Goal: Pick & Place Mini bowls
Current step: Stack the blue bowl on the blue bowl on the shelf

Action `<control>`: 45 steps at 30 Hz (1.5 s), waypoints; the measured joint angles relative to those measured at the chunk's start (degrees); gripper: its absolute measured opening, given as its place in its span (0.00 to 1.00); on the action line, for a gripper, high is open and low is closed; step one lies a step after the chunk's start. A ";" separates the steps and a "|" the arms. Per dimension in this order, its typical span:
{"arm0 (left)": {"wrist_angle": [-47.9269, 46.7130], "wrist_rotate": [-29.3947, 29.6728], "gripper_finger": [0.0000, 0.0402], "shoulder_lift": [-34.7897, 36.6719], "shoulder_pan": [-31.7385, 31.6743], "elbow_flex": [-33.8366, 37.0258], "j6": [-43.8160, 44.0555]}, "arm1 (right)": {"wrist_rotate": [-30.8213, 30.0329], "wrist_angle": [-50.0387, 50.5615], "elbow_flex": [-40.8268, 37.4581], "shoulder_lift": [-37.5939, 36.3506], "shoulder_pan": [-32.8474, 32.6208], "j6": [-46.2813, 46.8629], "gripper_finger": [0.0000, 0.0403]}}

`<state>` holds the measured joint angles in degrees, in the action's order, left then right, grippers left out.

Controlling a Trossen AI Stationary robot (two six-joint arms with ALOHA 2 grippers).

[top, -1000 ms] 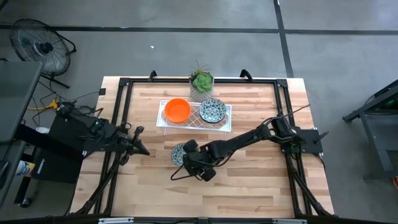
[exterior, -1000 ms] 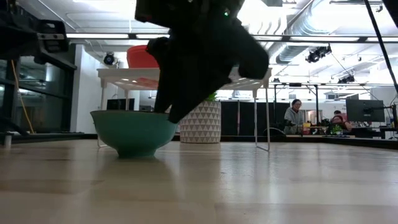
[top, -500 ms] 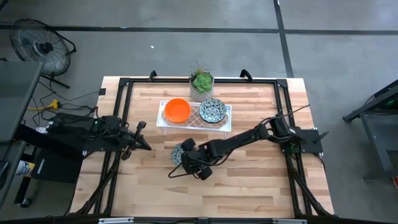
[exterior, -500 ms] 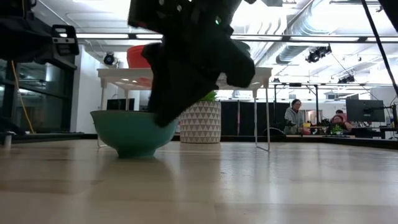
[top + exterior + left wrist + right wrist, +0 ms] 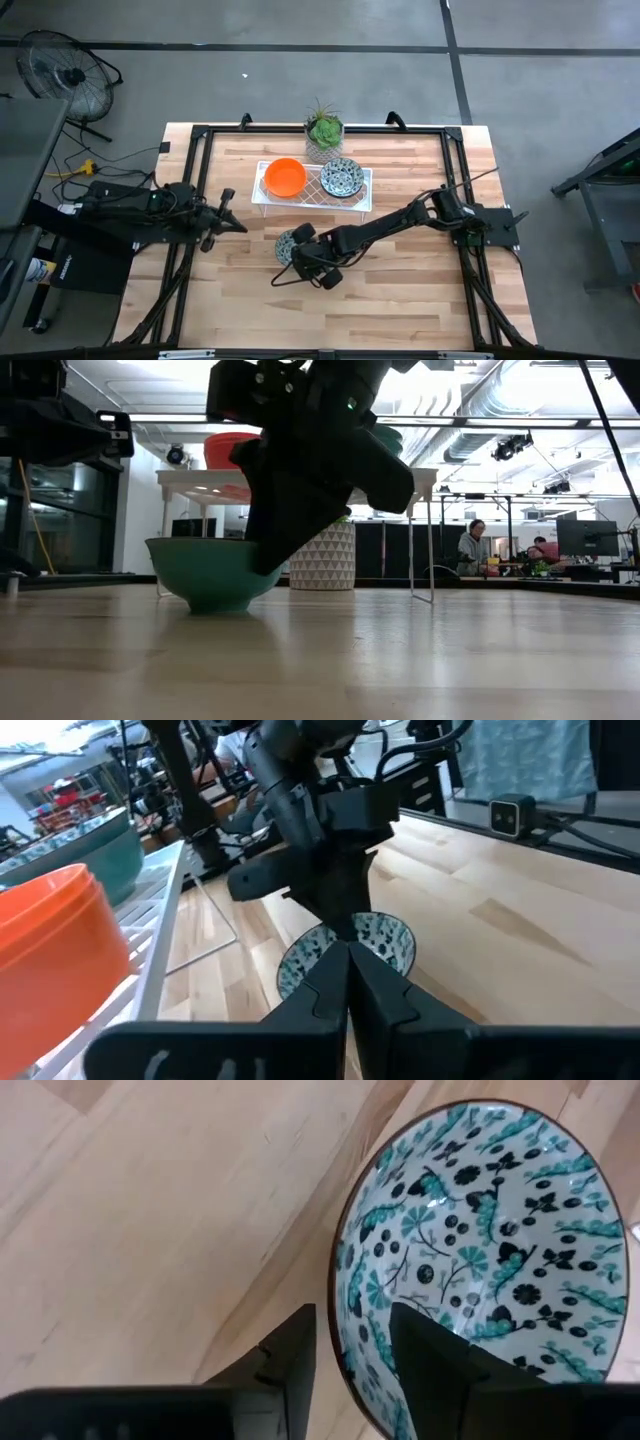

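we saw right gripper (image 5: 350, 1345) at patterned bowl on table (image 5: 288, 244), in front of white rack (image 5: 358, 196). fingers (image 5: 430, 1350) spread and straddling bowl rim, one inside, one outside; grip not yet closed. bowl upright on table (image 5: 400, 290), nothing in it. rack held orange bowl (image 5: 285, 176) on left and second patterned bowl (image 5: 341, 177) on right; contents not visible to us. potted plant (image 5: 324, 131) stood behind rack. left gripper (image 5: 236, 222) waited at left of table, fingers pressed together, holding nothing.
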<state>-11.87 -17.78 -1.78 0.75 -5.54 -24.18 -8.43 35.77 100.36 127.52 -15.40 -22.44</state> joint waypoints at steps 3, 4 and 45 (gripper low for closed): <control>0.35 0.67 0.00 0.00 0.00 0.02 0.00 | -0.02 0.38 0.00 0.00 0.02 0.46 0.27; 0.62 0.89 0.00 0.00 0.00 0.06 0.00 | -0.02 0.61 0.00 0.00 0.02 0.47 0.26; 1.39 2.47 0.00 -0.02 0.00 0.13 0.04 | 0.50 5.51 0.07 -2.50 -0.79 7.87 0.00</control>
<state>-10.48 -15.31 -1.80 0.75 -5.41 -24.14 -7.93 41.28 100.42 125.03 -16.19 -14.57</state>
